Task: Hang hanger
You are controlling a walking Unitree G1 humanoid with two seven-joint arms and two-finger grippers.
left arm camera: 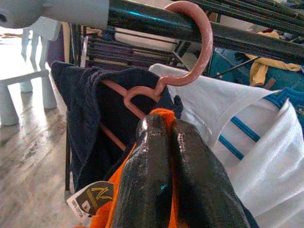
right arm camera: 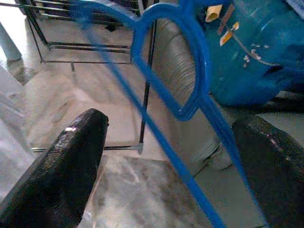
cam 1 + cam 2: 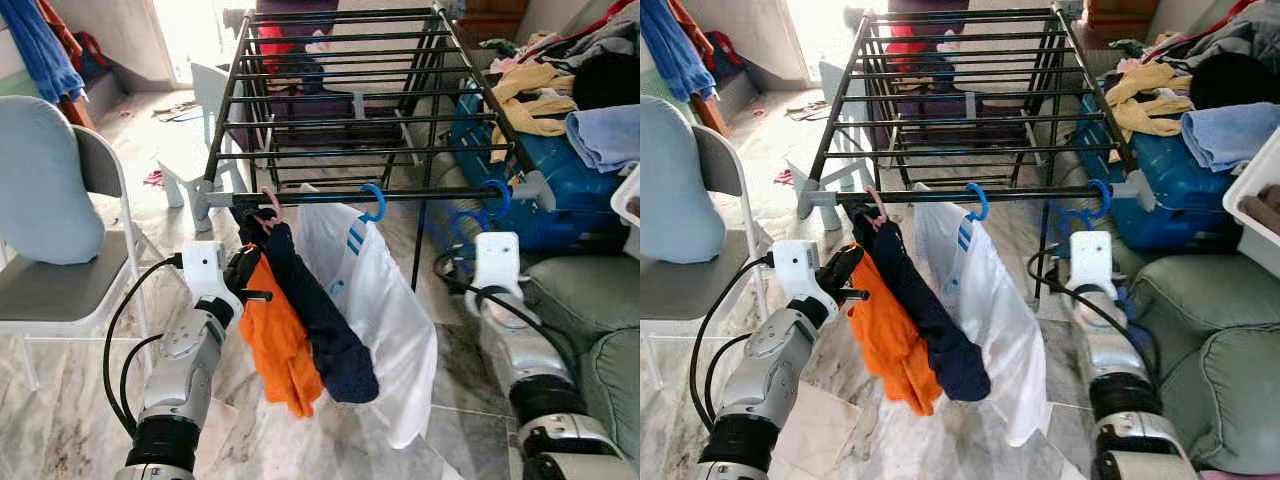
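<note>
The pink hanger (image 1: 187,57) already has its hook curled over the near rail (image 3: 400,194) of the black drying rack (image 3: 340,90), at the rail's left end, and carries a dark navy garment (image 3: 320,320) with an orange garment (image 3: 280,345) hanging in front of it. The left gripper (image 1: 173,142) sits just below the hook, its two black fingers (image 1: 147,180) pressed together and pinching the orange cloth at the hanger's neck. The hanging step is not nearly done, as the orange cloth is still in the gripper; the hook appears seated, though from these angles it is hard to say whether its full weight rests on the rail.

To the right on the same rail, a blue hanger (image 3: 375,203) holds a white shirt with blue stripes (image 3: 375,300). Further right, another blue hanger (image 2: 185,71) hangs bare near the rail's right end, and the right gripper (image 2: 175,156) is low beside it with its fingers spread wide, the blue frame running between them without being clamped.

The next move, as I judge it, calls for the right fingers to close on the bare blue hanger and take it while the left fingers keep hold of the orange cloth.

A grey folding chair (image 3: 60,290) stands at the left; a blue suitcase (image 3: 570,190) piled with clothes lies at the right.
</note>
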